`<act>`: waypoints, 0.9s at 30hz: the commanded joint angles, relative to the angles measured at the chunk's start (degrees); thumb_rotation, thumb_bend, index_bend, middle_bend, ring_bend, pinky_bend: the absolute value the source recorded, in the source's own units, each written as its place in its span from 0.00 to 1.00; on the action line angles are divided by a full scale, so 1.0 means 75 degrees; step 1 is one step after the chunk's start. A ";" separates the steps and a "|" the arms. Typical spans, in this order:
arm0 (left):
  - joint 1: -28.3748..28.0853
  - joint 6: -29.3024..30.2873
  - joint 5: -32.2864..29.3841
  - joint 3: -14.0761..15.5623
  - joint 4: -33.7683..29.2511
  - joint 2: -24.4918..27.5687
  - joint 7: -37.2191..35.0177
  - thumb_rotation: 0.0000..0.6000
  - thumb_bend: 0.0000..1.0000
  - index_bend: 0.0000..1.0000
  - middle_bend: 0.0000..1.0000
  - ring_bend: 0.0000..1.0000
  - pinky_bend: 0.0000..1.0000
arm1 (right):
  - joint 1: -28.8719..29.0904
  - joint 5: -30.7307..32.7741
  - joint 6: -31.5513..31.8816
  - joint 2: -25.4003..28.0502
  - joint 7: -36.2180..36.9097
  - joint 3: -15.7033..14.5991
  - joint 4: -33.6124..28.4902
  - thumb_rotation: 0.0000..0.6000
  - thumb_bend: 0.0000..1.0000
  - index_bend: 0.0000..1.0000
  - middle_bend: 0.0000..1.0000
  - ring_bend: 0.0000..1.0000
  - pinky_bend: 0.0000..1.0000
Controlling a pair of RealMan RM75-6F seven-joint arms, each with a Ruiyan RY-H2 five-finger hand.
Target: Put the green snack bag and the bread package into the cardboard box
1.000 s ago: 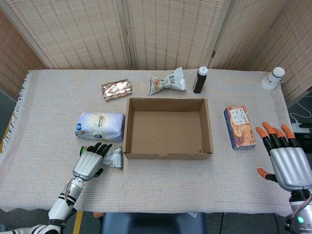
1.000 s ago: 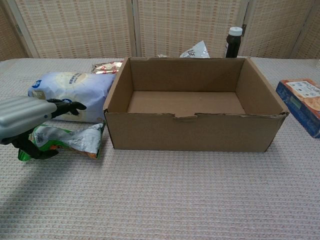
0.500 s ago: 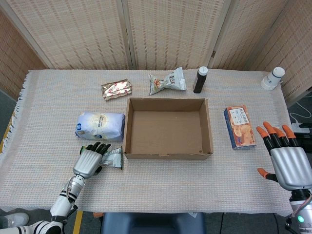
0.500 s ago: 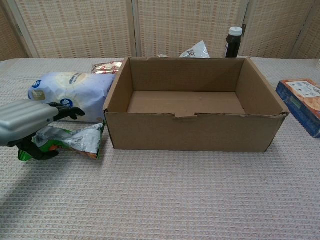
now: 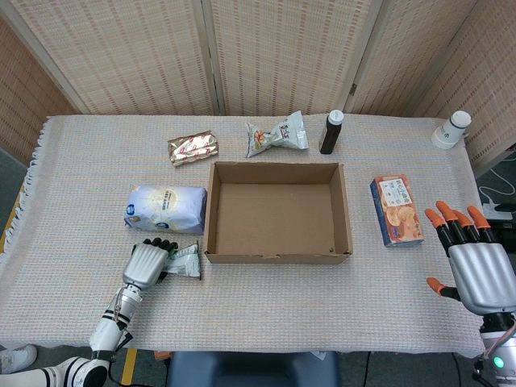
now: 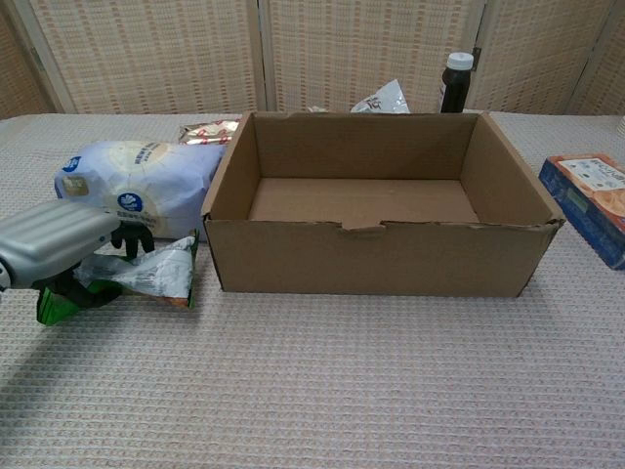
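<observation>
The green snack bag (image 5: pixel 186 260) (image 6: pixel 146 276) lies flat by the cardboard box's front left corner. My left hand (image 5: pixel 147 264) (image 6: pixel 54 244) is on its left end, fingers curled down over it and thumb under its edge, gripping it. The bread package (image 5: pixel 165 207) (image 6: pixel 137 181), pale blue and white, lies just behind the bag against the box's left wall. The cardboard box (image 5: pixel 211 211) (image 6: pixel 381 259) stands open and empty at mid-table. My right hand (image 5: pixel 476 270) hovers at the table's front right, fingers spread, holding nothing; the chest view does not show it.
Behind the box lie a gold snack packet (image 5: pixel 193 147) (image 6: pixel 208 130) and a silvery snack bag (image 5: pixel 276 135) (image 6: pixel 383 98), with a dark bottle (image 5: pixel 331 132) (image 6: pixel 455 82) beside them. A blue cookie box (image 5: pixel 396 210) (image 6: pixel 594 200) lies right of the box. A white container (image 5: pixel 451 129) stands far right.
My left hand's fingers have curled down from pointing forward onto the green snack bag and closed on its left end. The right hand has barely moved.
</observation>
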 commanded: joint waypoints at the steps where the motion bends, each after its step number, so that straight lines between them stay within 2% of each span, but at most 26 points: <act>1: 0.0062 0.0288 0.0359 0.0033 0.0382 -0.0243 -0.0373 1.00 0.38 0.40 0.44 0.38 0.50 | 0.0003 0.0006 -0.0009 0.0006 0.0012 0.0001 0.0000 1.00 0.03 0.08 0.00 0.00 0.00; 6: 0.0165 0.0914 0.1058 0.0069 0.1002 -0.0540 -0.1030 1.00 0.44 0.59 0.62 0.57 0.66 | 0.0004 0.0012 -0.0013 0.0018 0.0028 0.0003 0.0000 1.00 0.03 0.08 0.00 0.00 0.00; 9: 0.0209 0.1053 0.1198 0.0058 0.1094 -0.0502 -0.1183 1.00 0.47 0.68 0.72 0.65 0.73 | -0.0007 -0.0012 0.0004 0.0028 0.0049 0.0002 0.0000 1.00 0.03 0.08 0.00 0.00 0.00; 13: 0.0291 0.1164 0.1272 0.0066 0.0743 -0.0143 -0.1031 1.00 0.48 0.73 0.78 0.70 0.77 | -0.0014 -0.0014 0.0016 0.0048 0.0088 0.0009 0.0000 1.00 0.03 0.08 0.00 0.00 0.00; 17: 0.0442 0.1183 0.1246 0.0192 -0.0243 0.0640 -0.0519 1.00 0.49 0.74 0.80 0.72 0.79 | -0.0017 -0.0029 0.0010 0.0068 0.0133 0.0011 0.0000 1.00 0.03 0.08 0.00 0.00 0.00; 23: 0.0777 0.1522 0.1116 0.0300 -0.2380 0.2337 0.0612 1.00 0.49 0.74 0.81 0.72 0.79 | -0.0028 -0.0064 0.0011 0.0119 0.0238 0.0017 0.0000 1.00 0.03 0.08 0.00 0.00 0.00; 27: 0.0897 0.1709 0.0919 0.0210 -0.3874 0.3470 0.1230 1.00 0.49 0.75 0.81 0.73 0.80 | -0.0045 -0.0120 0.0021 0.0147 0.0280 0.0010 0.0000 1.00 0.03 0.08 0.00 0.00 0.00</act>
